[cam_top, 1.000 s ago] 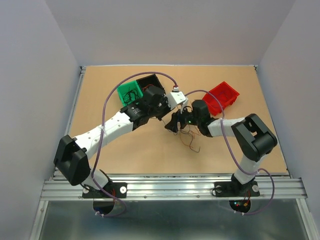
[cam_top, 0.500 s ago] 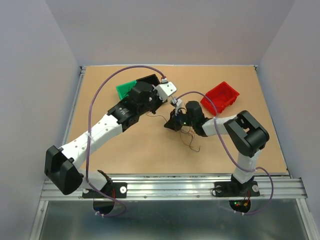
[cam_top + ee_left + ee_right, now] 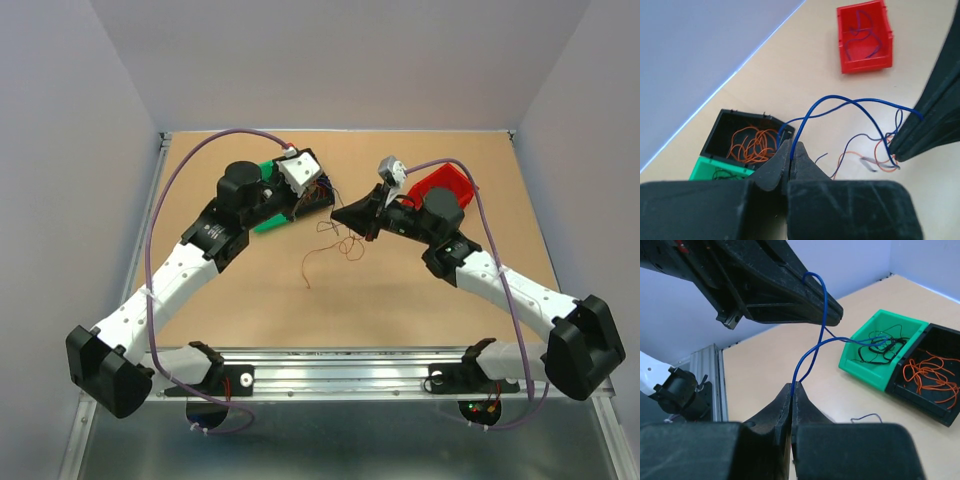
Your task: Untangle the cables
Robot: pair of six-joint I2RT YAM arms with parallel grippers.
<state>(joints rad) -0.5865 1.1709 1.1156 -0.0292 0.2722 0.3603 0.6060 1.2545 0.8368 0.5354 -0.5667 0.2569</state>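
Observation:
A thin blue cable (image 3: 840, 102) stretches between my two grippers. My left gripper (image 3: 791, 146) is shut on one end of it. My right gripper (image 3: 792, 385) is shut on the other end (image 3: 812, 347), just below the left gripper's fingers (image 3: 790, 305). In the top view both grippers, left (image 3: 318, 192) and right (image 3: 338, 213), hang close together above the table. A small tangle of orange and dark cables (image 3: 335, 245) dangles beneath them. More loose orange and blue strands (image 3: 875, 160) trail near the right gripper's fingers (image 3: 927, 125).
A red bin (image 3: 863, 37) holds blue wires. A black bin (image 3: 930, 372) holds orange wires, and beside it a green bin (image 3: 880, 347) holds black wires. A short blue wire (image 3: 865, 417) lies on the table. The aluminium rail (image 3: 350, 375) runs along the near edge.
The right gripper has shut on the blue cable and risen toward the back. The left arm has swung left and back. The tangle has come up off the table.

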